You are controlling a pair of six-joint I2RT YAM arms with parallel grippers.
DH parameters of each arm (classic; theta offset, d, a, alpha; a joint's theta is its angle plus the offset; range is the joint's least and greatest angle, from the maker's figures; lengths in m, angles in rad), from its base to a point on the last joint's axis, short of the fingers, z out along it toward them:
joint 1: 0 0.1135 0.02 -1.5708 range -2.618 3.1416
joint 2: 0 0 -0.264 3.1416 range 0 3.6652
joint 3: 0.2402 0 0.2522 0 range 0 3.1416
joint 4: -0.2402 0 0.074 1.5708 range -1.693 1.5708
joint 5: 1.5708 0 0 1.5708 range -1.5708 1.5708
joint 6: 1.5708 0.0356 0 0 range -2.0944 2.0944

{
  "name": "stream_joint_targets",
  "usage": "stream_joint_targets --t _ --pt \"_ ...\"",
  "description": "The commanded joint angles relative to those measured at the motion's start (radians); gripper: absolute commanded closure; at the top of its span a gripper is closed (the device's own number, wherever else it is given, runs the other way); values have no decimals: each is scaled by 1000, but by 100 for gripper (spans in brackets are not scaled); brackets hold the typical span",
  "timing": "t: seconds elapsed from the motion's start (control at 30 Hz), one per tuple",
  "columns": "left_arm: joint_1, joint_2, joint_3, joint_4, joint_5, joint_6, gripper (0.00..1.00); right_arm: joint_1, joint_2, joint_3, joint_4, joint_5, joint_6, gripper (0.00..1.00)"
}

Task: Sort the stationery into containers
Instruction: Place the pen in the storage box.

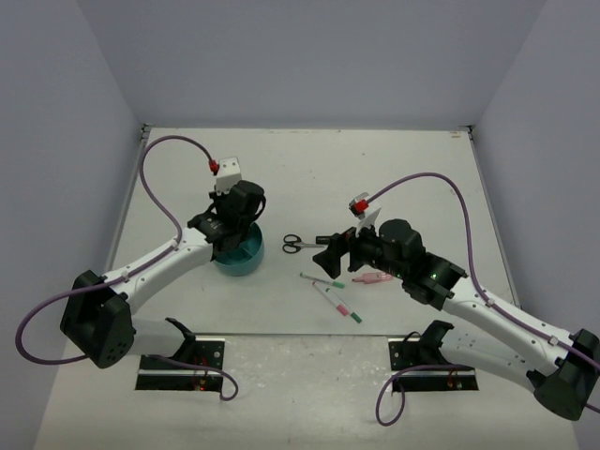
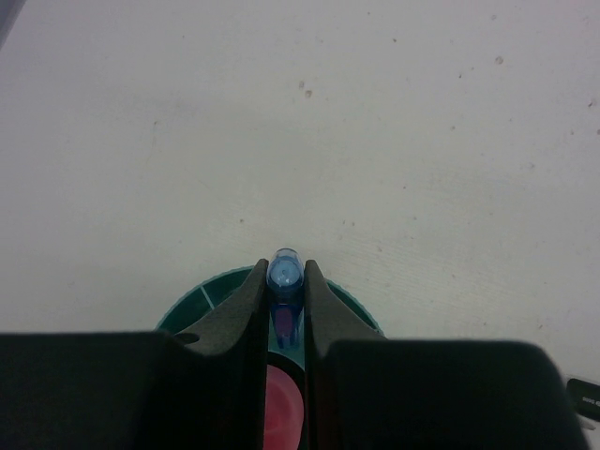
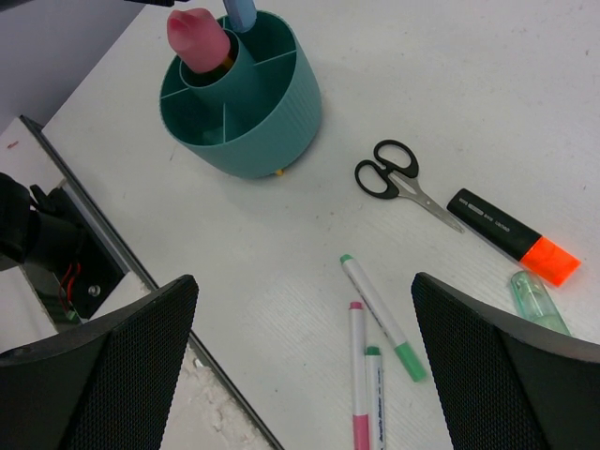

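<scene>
Left gripper (image 2: 285, 279): jaws drawn narrow, clamped on the upper end of the light-blue pen (image 2: 283, 270), which stands upright between the fingertips (image 2: 251, 298). Directly beneath this gripper is the teal organizer (image 2: 202, 298); the pink tube (image 2: 281, 403) stands upright in its round centre cup, just behind the held pen in the left wrist view. The pen's lower end goes down at the organizer's edge, and which compartment it is in cannot be told. Right gripper (image 3: 302, 281): jaws spread wide, holding nothing, hovering above the table (image 3: 469, 75). Straight ahead of it, between its fingers: three thin white pens (image 3: 382, 319), one with green ends and two lying side by side. Beyond them lie the black-handled scissors (image 3: 398, 178), blades closed. Toward its right finger (image 3: 506, 375): a black highlighter (image 3: 511, 234) with an orange cap, and just beside that cap a small pale-green clear item (image 3: 539, 302). Ahead and to the left of the right gripper, well apart from the loose items, is the organizer.
</scene>
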Motion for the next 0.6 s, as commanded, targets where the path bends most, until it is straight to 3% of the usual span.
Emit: stream_joint_targets --t 0.0,0.2,0.27,0.57 --pt "12 -3 -29 58 -22 -22 100 1 5 3 33 1 -6 1" --pt "19 -5 -49 73 4 -23 72 2 9 3 32 0 -8 1" --pt "19 -12 -49 69 12 -29 58 3 11 4 32 4 -10 1" --pt "19 -99 -35 37 56 -32 29 0 80 40 -29 69 8 1"
